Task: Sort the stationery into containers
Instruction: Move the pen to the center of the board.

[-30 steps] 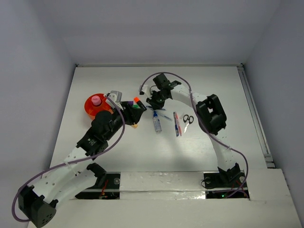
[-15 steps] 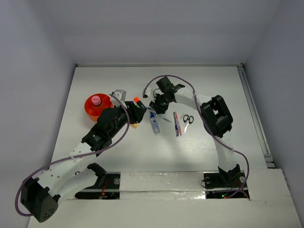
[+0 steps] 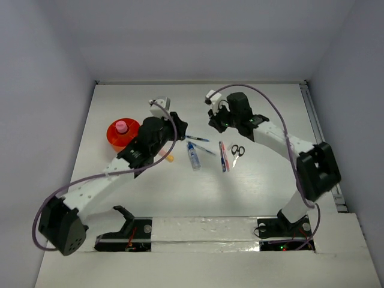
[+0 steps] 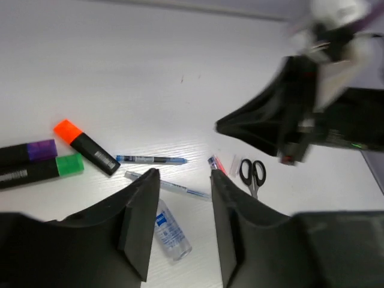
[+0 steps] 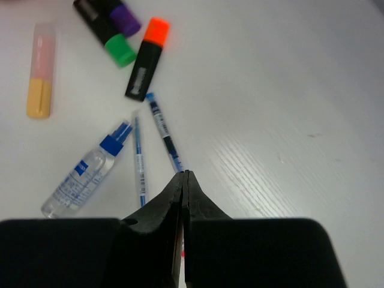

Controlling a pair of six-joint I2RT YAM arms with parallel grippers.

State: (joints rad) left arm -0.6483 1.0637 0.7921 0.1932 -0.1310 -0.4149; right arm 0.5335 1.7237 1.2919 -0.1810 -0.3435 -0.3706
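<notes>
In the overhead view the orange cup (image 3: pixel 111 137) sits at the left middle of the white table (image 3: pixel 270 198), with the pink-capped bottle (image 3: pixel 122 126) standing in it. The rest lies loose near the centre: the blue-capped bottle (image 3: pixel 194 157), two blue pens (image 3: pixel 198 139), a red pen (image 3: pixel 223 156) and, at the right of the group, the scissors (image 3: pixel 238 150). The left gripper (image 4: pixel 184 175) is released, jaws spread with nothing between them, above the blue pens and bottle. The right gripper (image 5: pixel 183 174) is clenched, fingers pressed together on nothing. In its view the orange highlighter (image 5: pixel 147 60), green highlighter (image 5: pixel 121 51) and purple highlighter (image 5: pixel 127 21) lie at upper left, with the yellow marker (image 5: pixel 41 72) further left.
</notes>
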